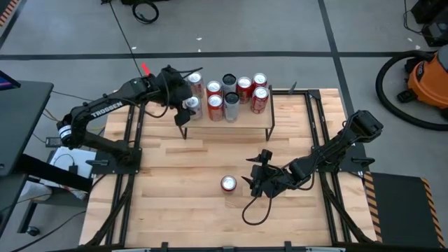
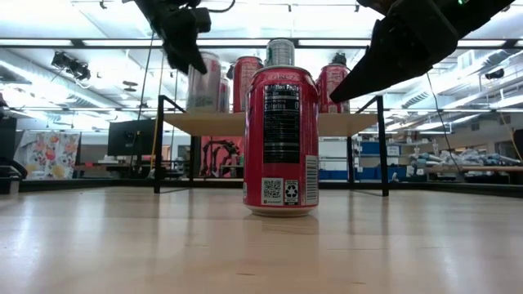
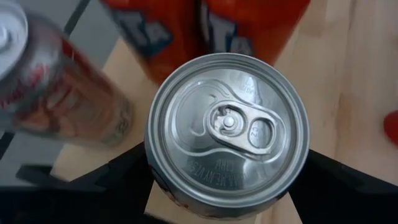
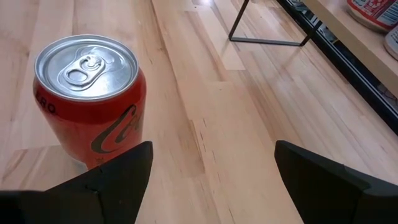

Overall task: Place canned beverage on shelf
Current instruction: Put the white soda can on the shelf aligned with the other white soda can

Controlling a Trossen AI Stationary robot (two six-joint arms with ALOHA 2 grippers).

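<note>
Red can (image 1: pixel 229 183) stands just beside open right claw (image 1: pixel 253 180), apparently untouched

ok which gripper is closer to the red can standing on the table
Right. The right gripper sits just beside the can, jaws open, not touching. The left gripper is far off at the shelf, around another can.
</note>
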